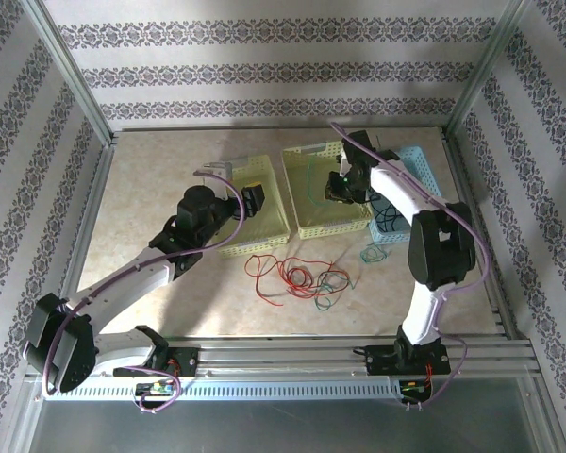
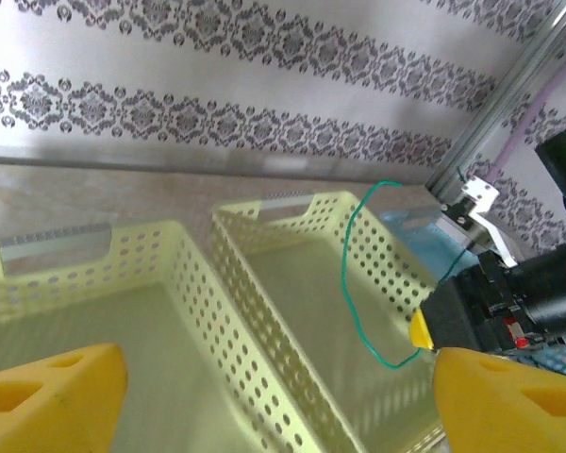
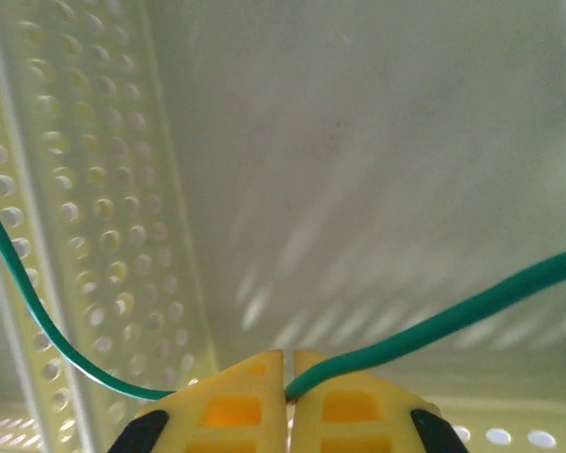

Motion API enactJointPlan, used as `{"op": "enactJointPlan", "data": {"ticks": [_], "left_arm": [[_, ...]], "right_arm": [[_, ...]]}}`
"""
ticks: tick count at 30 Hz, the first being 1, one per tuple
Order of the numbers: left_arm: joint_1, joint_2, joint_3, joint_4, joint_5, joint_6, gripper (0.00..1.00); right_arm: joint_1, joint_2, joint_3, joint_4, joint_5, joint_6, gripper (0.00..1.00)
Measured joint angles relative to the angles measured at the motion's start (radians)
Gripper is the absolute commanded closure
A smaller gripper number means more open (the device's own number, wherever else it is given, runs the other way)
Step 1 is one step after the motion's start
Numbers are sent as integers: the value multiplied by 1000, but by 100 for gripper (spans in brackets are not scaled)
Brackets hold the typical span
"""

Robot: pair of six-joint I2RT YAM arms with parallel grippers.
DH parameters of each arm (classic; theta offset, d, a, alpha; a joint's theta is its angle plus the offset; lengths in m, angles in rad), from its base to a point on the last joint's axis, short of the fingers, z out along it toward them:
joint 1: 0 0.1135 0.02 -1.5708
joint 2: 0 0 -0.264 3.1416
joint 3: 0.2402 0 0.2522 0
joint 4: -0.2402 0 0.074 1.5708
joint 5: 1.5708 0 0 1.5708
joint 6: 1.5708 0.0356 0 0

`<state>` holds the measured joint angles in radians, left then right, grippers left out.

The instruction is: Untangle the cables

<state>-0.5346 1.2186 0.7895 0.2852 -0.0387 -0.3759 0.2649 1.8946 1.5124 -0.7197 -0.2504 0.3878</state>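
**Over the middle basket: one green cable pinched at the fingertips**

Inside the middle yellow basket (image 3: 104, 236), a green cable (image 3: 434, 326) is pinched by the right gripper (image 3: 288, 377), whose yellow tips are pressed almost together on it. It is probably held here so it can be dropped in a basket of its own, apart from the others. From the pinch, one length runs right and slightly upward. The other sweeps left and climbs along the perforated wall. From the left wrist, the cable stands as a tall loop, its long axis roughly upright. The left gripper (image 2: 278, 406) hovers over the left yellow basket (image 2: 75, 247), jaws spread wide with nothing between them. Nearer the arms, red and green cables (image 1: 297, 276) lie knotted together on the table (image 1: 160, 179), just in front of the baskets.
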Motion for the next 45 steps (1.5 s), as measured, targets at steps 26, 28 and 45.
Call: {"op": "enactJointPlan", "data": {"ticks": [26, 28, 45], "left_arm": [[-161, 346, 135, -54, 45, 26, 17], [-163, 346, 138, -53, 45, 22, 17], [-165, 346, 145, -51, 26, 8, 17]], "right_arm": [[3, -669, -687, -69, 287, 106, 56], [-20, -663, -718, -62, 284, 111, 57], [-80, -431, -708, 119, 234, 73, 76]]}}
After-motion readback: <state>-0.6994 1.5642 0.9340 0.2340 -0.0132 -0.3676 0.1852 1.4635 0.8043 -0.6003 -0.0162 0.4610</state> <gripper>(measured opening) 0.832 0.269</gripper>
